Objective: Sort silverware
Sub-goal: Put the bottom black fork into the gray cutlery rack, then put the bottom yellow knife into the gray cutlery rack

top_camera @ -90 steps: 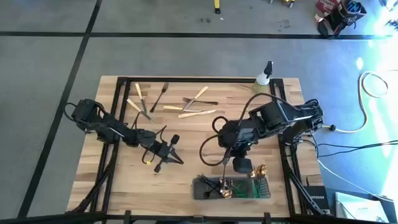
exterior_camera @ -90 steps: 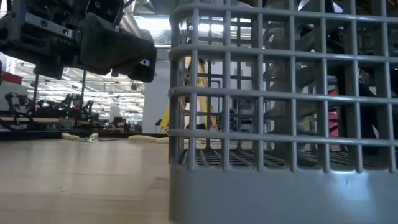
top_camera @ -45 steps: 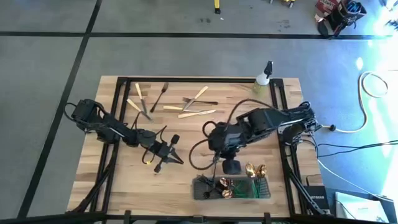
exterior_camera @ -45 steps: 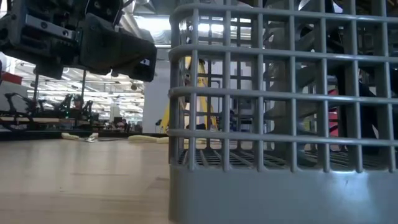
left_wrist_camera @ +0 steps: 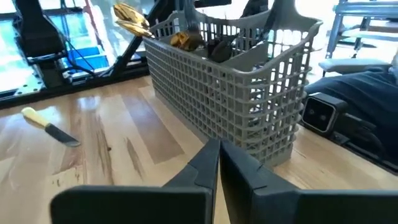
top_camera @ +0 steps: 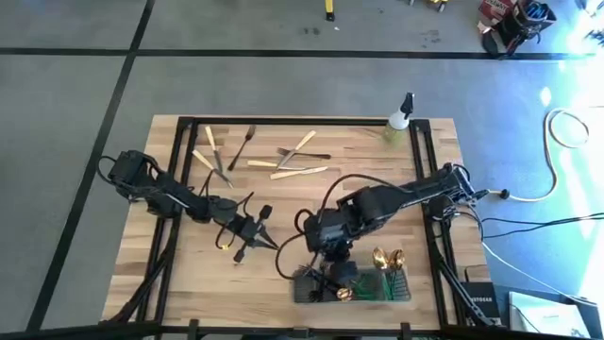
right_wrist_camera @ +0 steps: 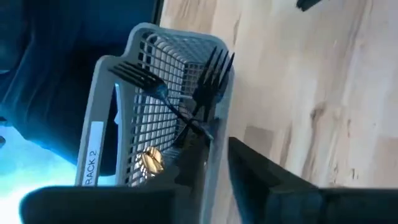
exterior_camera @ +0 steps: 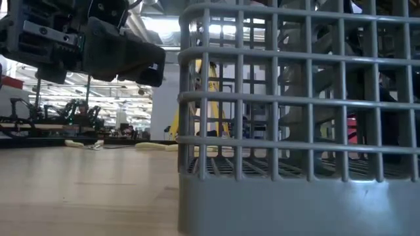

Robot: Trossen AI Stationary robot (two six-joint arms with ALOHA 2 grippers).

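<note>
Butcher-block table (top_camera: 189, 283) on a grey floor, bearing a grey wire-mesh caddy (top_camera: 351, 285) at its near edge and loose silverware (top_camera: 288, 162) scattered along the far edge. Right gripper (top_camera: 332, 257) is held over the caddy's left end, where dark forks (right_wrist_camera: 208, 81) already stand; whether anything is pinched cannot be told, so any piece held is best kept upright and lowered squarely into that fork compartment before release. Left gripper (left_wrist_camera: 217, 162) waits at mid-table with fingers pressed together, empty, well away from any cream-handled knife (left_wrist_camera: 50, 126).

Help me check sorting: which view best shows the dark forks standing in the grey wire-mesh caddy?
The right wrist view: dark forks stand tines-up in the grey wire-mesh caddy, close and unobstructed. The high view shows them tiny; the left wrist view only dim shapes; the low view just mesh.
</note>
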